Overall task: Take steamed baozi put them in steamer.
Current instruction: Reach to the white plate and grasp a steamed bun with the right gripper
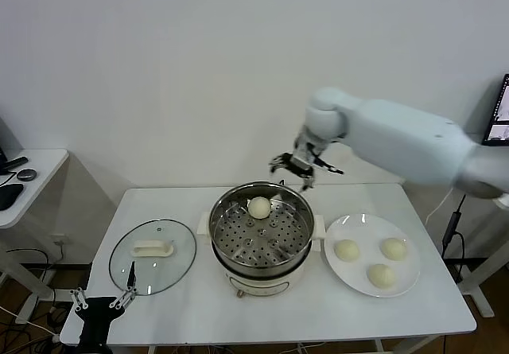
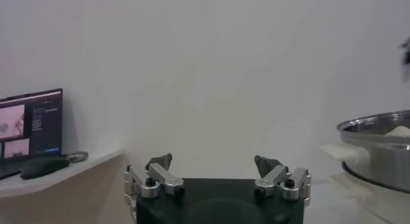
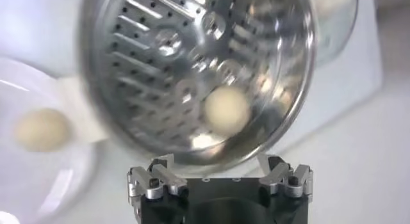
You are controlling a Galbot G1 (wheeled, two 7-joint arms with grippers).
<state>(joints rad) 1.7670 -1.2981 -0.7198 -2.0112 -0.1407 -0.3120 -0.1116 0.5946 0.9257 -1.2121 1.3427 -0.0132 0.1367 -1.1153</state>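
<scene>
The steamer (image 1: 261, 239) stands mid-table, a shiny steel pot with a perforated tray on a cream base. One baozi (image 1: 259, 206) lies on the tray at its far side; it also shows in the right wrist view (image 3: 226, 109). Three baozi (image 1: 347, 250) (image 1: 393, 248) (image 1: 381, 274) lie on the white plate (image 1: 407, 281) to the right of the steamer. My right gripper (image 1: 293, 169) hangs open and empty above the steamer's far right rim. My left gripper (image 1: 102, 300) is open and empty, raised above the table's front left corner.
A round glass lid (image 1: 152, 256) with a white handle lies flat left of the steamer. A side desk (image 1: 32, 171) with a mouse stands at the far left. A monitor edge (image 1: 499, 111) shows at the far right.
</scene>
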